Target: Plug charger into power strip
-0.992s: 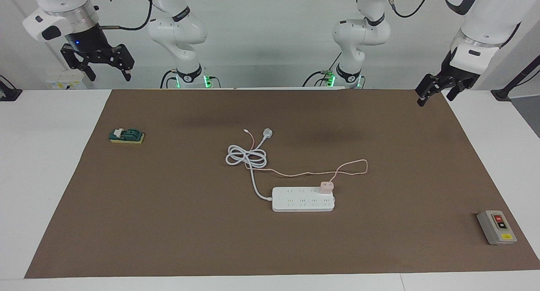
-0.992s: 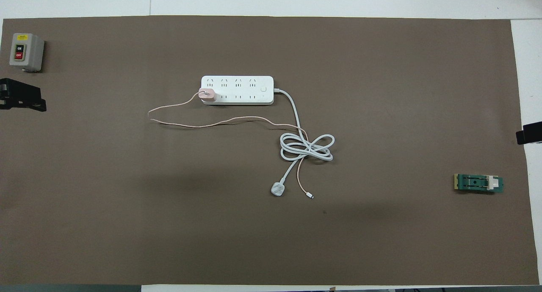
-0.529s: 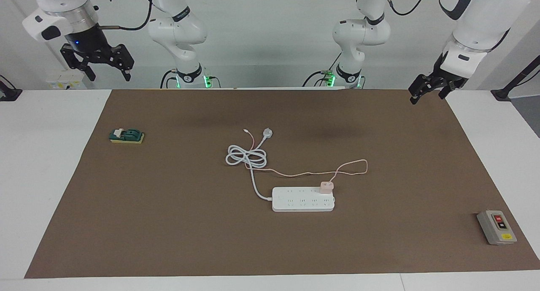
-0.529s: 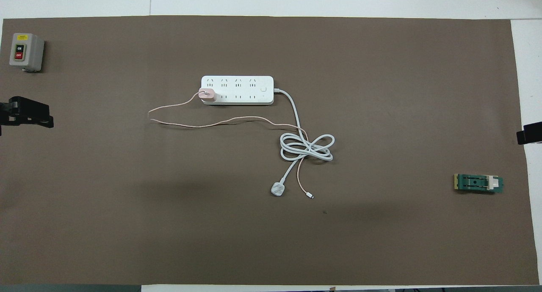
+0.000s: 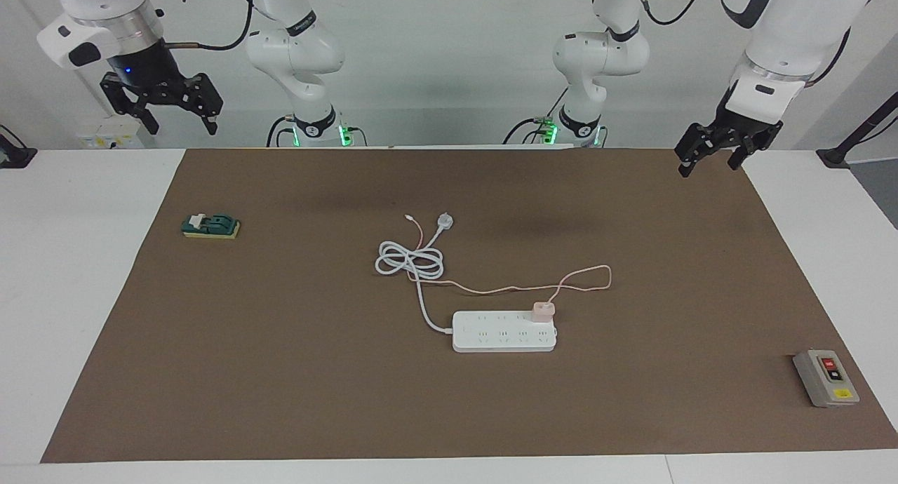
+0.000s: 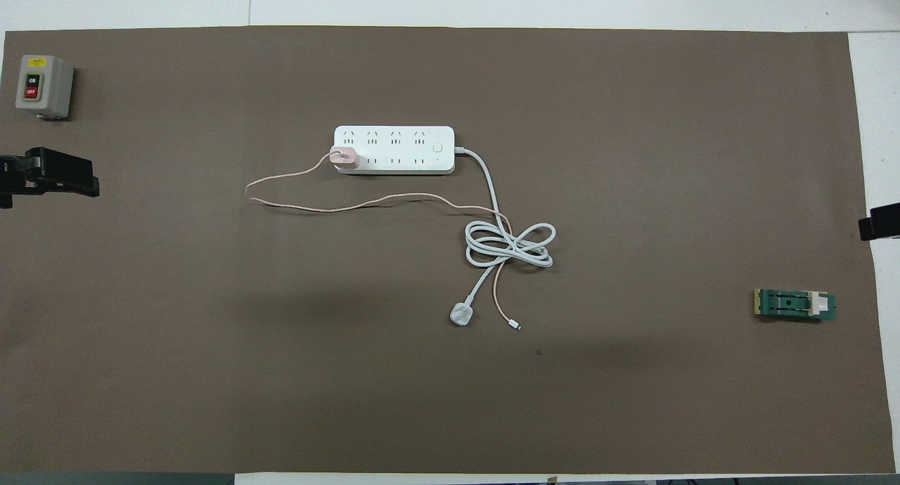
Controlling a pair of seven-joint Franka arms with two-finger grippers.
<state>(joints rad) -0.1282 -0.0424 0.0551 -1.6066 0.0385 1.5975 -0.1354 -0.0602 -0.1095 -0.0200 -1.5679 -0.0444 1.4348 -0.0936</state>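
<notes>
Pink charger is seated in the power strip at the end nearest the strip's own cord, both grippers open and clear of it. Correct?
Not quite. The charger sits on the power strip at the end away from its cord, toward the left arm's end of the table; the overhead view shows this. The rest holds: the left gripper and right gripper hang open, well clear.

The power strip (image 5: 504,331) is lying mid-mat (image 5: 280,372), with the charger (image 5: 542,311) sitting on it at the end toward the left arm. The coiled cord (image 5: 410,261) and round plug (image 5: 445,222) are lying nearer the robots. The switch box (image 5: 826,378) is sitting toward the left arm's end of the tabletop (image 5: 70,294), the small block (image 5: 210,226) toward the right arm's.
</notes>
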